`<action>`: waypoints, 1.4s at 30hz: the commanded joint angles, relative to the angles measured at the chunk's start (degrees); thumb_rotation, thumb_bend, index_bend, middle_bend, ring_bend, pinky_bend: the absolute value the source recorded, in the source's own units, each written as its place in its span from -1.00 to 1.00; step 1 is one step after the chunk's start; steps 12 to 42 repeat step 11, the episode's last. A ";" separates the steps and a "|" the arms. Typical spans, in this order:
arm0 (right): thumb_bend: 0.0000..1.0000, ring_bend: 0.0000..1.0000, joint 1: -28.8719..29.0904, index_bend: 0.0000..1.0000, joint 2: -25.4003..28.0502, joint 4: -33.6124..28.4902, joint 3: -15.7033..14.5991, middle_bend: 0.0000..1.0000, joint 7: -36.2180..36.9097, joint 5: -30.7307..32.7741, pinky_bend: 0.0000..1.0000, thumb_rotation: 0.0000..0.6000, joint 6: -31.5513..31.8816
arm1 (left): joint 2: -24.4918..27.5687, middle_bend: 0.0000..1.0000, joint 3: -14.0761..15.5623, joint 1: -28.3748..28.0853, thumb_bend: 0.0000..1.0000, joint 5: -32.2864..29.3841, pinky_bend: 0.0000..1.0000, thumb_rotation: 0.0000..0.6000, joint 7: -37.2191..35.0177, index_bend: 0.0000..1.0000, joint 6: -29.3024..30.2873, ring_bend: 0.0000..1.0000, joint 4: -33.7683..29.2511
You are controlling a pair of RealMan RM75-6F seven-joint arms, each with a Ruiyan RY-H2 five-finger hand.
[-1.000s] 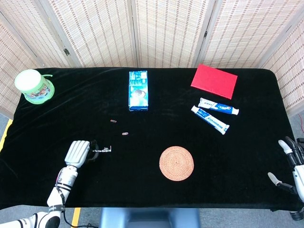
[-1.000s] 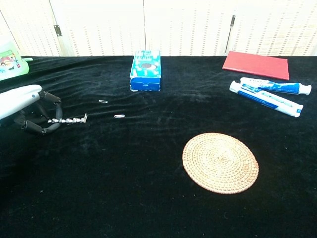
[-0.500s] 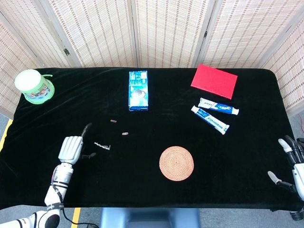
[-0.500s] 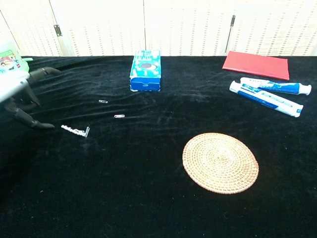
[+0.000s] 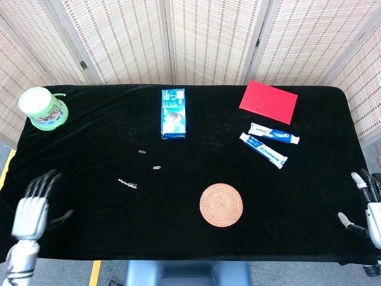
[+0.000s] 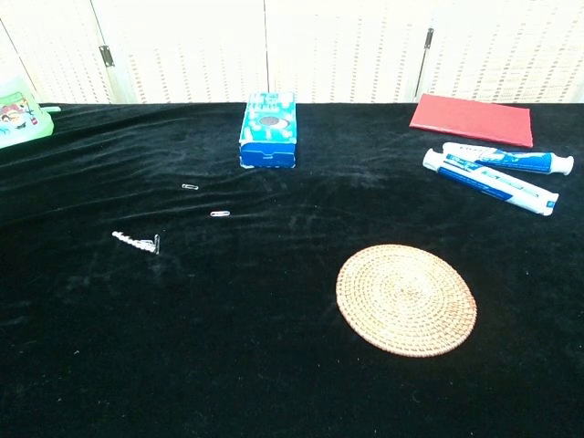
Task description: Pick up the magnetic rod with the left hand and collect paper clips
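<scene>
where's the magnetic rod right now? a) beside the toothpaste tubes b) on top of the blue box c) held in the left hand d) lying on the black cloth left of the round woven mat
d: the magnetic rod lies on the cloth left of the woven mat, while the left hand is off at the table's left edge, fingers apart and holding nothing.

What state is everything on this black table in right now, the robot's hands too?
Left hand: open, holding nothing.
Right hand: open, holding nothing.
Thin silvery magnetic rod: lying flat, unheld.
Two small loose paper clips: uncollected.
Green white-lidded tub: closed.
Blue rectangular box: lying flat.
</scene>
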 commanded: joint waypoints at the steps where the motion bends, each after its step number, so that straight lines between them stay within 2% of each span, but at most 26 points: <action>1: -0.52 -1.00 0.27 -1.00 -0.72 -0.46 -0.41 -1.00 -2.08 -0.74 -1.00 1.00 -0.46 | 4.07 -1.00 3.62 2.04 -0.73 1.50 -1.00 1.00 0.13 -0.96 -1.55 -1.00 -1.52; 6: -0.52 -1.00 0.20 -1.00 -1.41 -1.29 -1.32 -1.00 -4.61 -2.84 -1.00 1.00 0.09 | 7.38 -1.00 5.34 1.47 -0.74 2.54 -1.00 1.00 0.04 -0.98 -5.90 -1.00 -4.63; 11: -0.52 -1.00 0.07 -1.00 -1.99 -1.55 -1.59 -1.00 -6.08 -4.53 -1.00 1.00 1.22 | 7.60 -1.00 4.82 1.84 -0.73 1.62 -1.00 1.00 1.44 -0.94 -7.30 -1.00 -5.13; 42: -0.52 -1.00 0.07 -1.00 -1.99 -1.55 -1.59 -1.00 -6.08 -4.53 -1.00 1.00 1.22 | 7.60 -1.00 4.82 1.84 -0.73 1.62 -1.00 1.00 1.44 -0.94 -7.30 -1.00 -5.13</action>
